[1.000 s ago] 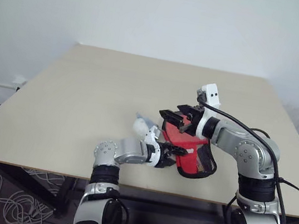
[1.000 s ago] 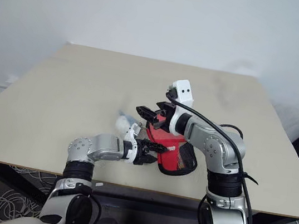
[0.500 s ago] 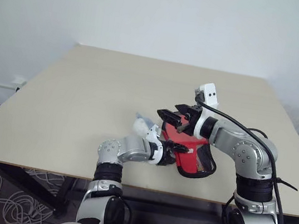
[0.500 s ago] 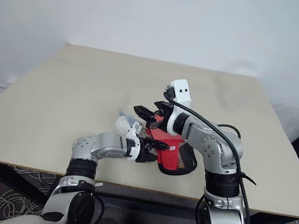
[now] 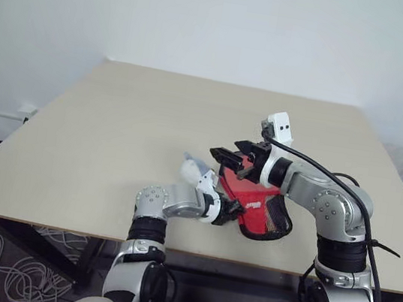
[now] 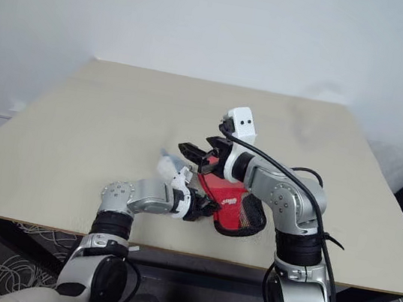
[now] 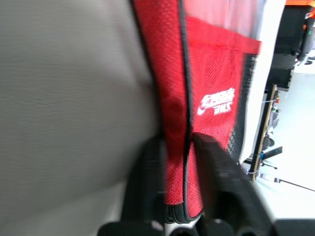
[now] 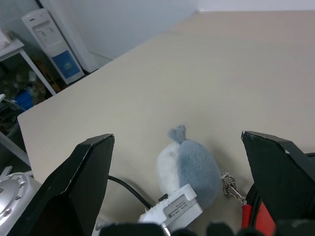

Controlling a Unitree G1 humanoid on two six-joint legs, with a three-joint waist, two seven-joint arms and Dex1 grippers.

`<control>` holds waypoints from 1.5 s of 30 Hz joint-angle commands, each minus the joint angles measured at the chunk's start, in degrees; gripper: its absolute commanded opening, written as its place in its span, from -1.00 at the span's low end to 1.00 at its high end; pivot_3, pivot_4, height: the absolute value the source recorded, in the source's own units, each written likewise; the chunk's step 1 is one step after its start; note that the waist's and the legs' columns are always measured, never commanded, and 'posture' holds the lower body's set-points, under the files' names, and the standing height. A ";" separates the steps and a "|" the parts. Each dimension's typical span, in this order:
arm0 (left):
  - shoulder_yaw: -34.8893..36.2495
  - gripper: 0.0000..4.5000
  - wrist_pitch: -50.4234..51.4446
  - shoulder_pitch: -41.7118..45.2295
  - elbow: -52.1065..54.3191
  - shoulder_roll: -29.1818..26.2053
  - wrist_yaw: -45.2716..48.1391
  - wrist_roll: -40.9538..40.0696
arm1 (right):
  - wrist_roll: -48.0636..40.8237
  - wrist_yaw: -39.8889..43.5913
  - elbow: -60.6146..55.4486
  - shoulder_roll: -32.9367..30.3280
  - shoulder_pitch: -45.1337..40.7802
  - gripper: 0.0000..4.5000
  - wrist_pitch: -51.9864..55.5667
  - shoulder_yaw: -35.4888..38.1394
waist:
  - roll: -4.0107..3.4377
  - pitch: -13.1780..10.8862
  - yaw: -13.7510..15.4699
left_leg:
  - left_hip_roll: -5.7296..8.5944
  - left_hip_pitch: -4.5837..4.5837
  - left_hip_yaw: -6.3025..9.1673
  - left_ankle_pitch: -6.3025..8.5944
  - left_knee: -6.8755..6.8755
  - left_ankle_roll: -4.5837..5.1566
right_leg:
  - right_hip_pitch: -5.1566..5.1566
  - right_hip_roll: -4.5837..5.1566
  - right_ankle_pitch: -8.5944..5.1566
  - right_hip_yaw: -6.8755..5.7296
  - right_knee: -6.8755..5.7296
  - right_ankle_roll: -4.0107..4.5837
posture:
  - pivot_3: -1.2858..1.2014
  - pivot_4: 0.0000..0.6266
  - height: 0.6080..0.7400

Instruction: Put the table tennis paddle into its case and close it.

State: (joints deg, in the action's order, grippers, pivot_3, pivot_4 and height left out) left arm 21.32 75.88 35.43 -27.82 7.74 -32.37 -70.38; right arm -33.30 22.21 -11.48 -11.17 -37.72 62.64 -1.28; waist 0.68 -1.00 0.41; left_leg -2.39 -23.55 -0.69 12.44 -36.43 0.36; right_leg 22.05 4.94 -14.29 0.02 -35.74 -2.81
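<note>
My left fingers point(image 7: 211, 182) are clamped on the red edge of the case point(image 5: 259, 210), which lies near the front edge of the table point(image 5: 113, 130). My right fingers point(image 8: 275, 177) stand spread wide above it, grasping nothing. A grey-white plush toy point(image 8: 189, 169) (keychain attached) lies just beside the case.

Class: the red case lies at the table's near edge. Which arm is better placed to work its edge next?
The left. Its tool is shut on the case edge; the right tool hangs open above it.
</note>
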 commanded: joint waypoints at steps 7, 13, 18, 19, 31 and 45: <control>-3.28 -1.00 2.34 -2.46 -1.85 -1.50 6.98 9.59 | -0.71 1.28 -1.74 -1.06 -1.95 1.00 -0.23 0.05 | -0.06 0.03 -0.07 | -0.01 0.02 0.00 0.00 0.01 0.00 | 0.00 0.00 0.00 0.01 -0.01 0.00 | 0.03 -1.00 1.00; -4.69 -1.00 15.62 -5.37 8.81 -2.72 9.59 3.67 | -0.64 2.40 -1.02 -2.01 -2.59 1.00 -0.03 -0.27 | -0.04 0.00 -0.51 | -0.03 -0.08 -0.04 0.00 0.21 0.00 | 0.21 -0.02 0.04 0.07 -0.03 -0.08 | 0.03 -1.00 1.00; -14.47 -1.00 16.62 -13.58 17.35 -11.49 7.32 -10.03 | -0.10 4.21 1.25 -3.37 -4.05 1.00 -0.70 -0.75 | -0.05 0.00 -1.30 | -0.04 -0.13 -0.08 -0.07 0.62 0.14 | 0.36 -0.14 -0.09 0.36 -0.05 -0.10 | 0.03 -1.00 1.00; -15.92 -1.00 16.62 -14.96 18.65 -13.21 6.39 -12.95 | 0.01 4.57 1.68 -3.59 -4.33 1.00 -0.85 -0.85 | -0.05 0.00 -1.53 | -0.04 -0.13 -0.08 -0.06 0.69 0.13 | 0.38 -0.14 -0.13 0.41 -0.04 -0.08 | 0.03 -1.00 1.00; -34.13 -1.00 0.24 -24.46 32.33 -32.82 -5.48 -42.62 | 1.47 7.03 6.29 -3.89 -6.74 1.00 -3.36 -1.92 | -0.14 -0.09 -1.70 | -0.10 -0.01 -0.22 0.03 0.56 0.11 | 0.36 -0.14 -0.22 0.54 -0.10 -0.03 | 0.03 -1.00 1.00; -37.74 -0.39 -5.37 -20.47 32.24 -37.92 -3.77 -42.62 | 2.03 7.54 7.74 -2.89 -7.62 1.00 -4.41 -2.56 | -0.24 -0.16 -1.65 | -0.06 -0.01 -0.30 -0.01 0.35 0.12 | 0.29 -0.14 -0.17 0.54 -0.12 -0.03 | 0.03 -1.00 1.00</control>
State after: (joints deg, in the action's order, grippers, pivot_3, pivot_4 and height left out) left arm -16.60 70.78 14.74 5.50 -28.22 -35.44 -113.32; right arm -31.36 29.25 -2.92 -13.99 -43.63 59.71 -4.69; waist 0.44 -1.15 -1.24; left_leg -2.46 -23.57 -0.99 12.42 -36.08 0.45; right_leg 22.35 4.80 -14.43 0.56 -35.86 -2.83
